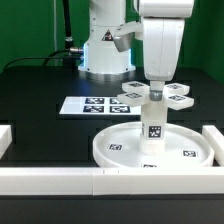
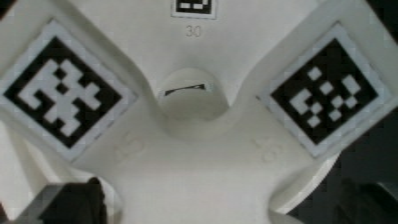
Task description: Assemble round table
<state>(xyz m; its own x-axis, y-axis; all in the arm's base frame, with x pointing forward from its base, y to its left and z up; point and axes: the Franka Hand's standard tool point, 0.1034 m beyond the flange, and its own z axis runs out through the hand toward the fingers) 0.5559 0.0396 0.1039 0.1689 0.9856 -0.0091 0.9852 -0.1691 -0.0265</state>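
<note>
Exterior view first: claw (image 1: 154, 96) sits just right of the frame's centre, reaching straight down from the white arm, and it appears open at the cross-shaped piece (image 1: 158, 93), whose tagged lobes spread out to either side of it at mid-frame. Directly beneath, the short cylinder leg (image 1: 154, 125) stands upright in the middle of the large round rimmed disc (image 1: 150, 148), which lies flat on the black counter (image 1: 40, 95) in the lower centre of the frame. The cross looks seated on, or just touching, the top of the leg; the exact contact is too small to tell. To the left of centre lies the marker board (image 1: 95, 105), and long white border blocks (image 1: 60, 180) run along the bottom edge.

Wrist view: the cross-shaped piece (image 2: 187, 130) fills nearly the whole frame, with two tagged lobes at left and right and the tagged leg showing between them at centre. Dark fingertips (image 2: 63, 205) show at the lower left and lower right corners, wide apart beside the white plastic, so the claw reads as wide open at the cross.

Judging by this, the leg is already mounted on the disc, and the step in hand is fitting the cross onto the leg. That next calls for keeping the cross centred over the leg and turning or pressing it home.
</note>
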